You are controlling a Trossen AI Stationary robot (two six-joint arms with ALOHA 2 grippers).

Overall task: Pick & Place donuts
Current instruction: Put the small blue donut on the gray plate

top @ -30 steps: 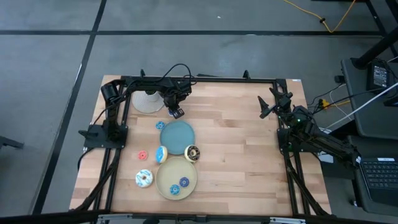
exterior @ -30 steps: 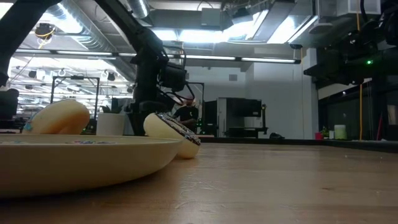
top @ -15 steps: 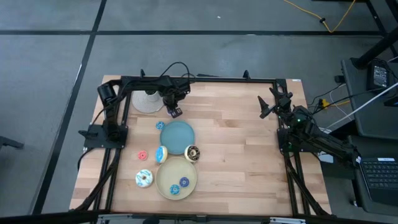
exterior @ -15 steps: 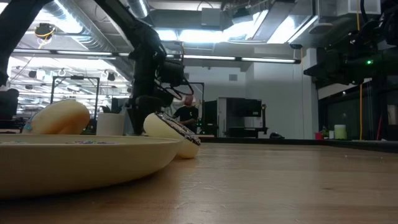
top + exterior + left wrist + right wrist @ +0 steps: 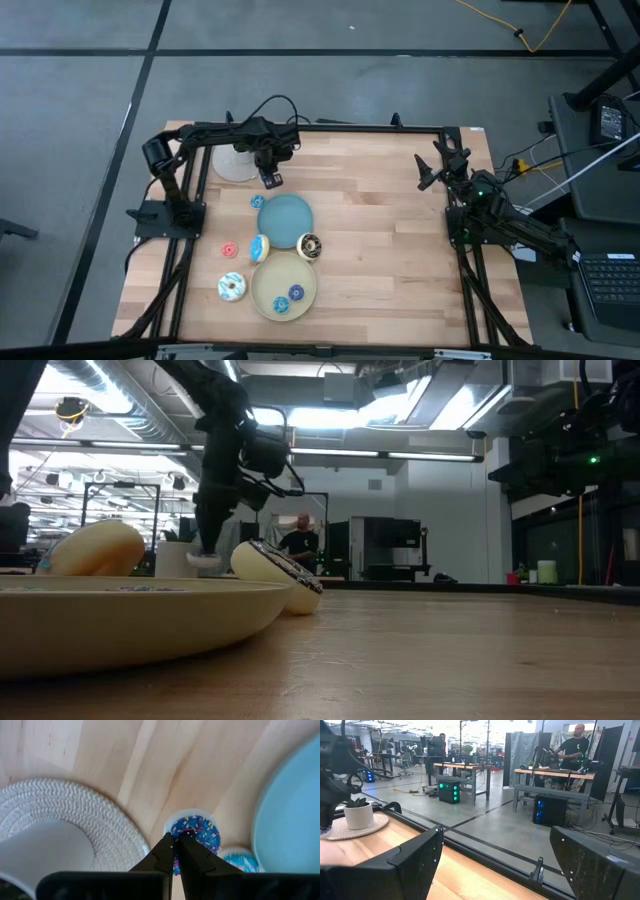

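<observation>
**Layout, left to right.** A woven mat (image 5: 232, 166) carrying a white pot (image 5: 42, 849) lies at the far-left corner of the surface (image 5: 380, 230). Just beside the mat, the left gripper (image 5: 268, 179) is closed on the rim of a blue-sprinkled donut (image 5: 196, 829). The low view shows the donut clear of the surface. Directly below the held donut, a small blue donut (image 5: 258, 201) lies near the edge of the blue plate (image 5: 290, 222).

Nearer the front of the surface:
- A red donut (image 5: 230, 249) lies apart from the plates.
- A blue-and-orange donut (image 5: 260, 247) and a chocolate donut (image 5: 309, 246) sit between the blue plate and the beige plate (image 5: 270, 278).
- A white-and-blue donut (image 5: 232, 288) lies just left of the beige plate.
- Two small blue rings (image 5: 296, 293) lie on the beige plate.

The right gripper (image 5: 495, 855) waits at the right edge of the surface with its fingers spread wide apart.

**Hazards from this state.**
1. Slip. The fingers pinch only a narrow part of the rim, so the donut hangs off-centre. A fast swing or abrupt stop could rotate it out of the grip.
2. Disturbance. A drop here would probably land on the small blue donut or the mat and scatter them.
3. Collision. The pot stands close to the arm. A low or wide sweep could strike it.
4. Misplacement. Release at height over a plate could let the ring bounce or roll off the rim.
</observation>
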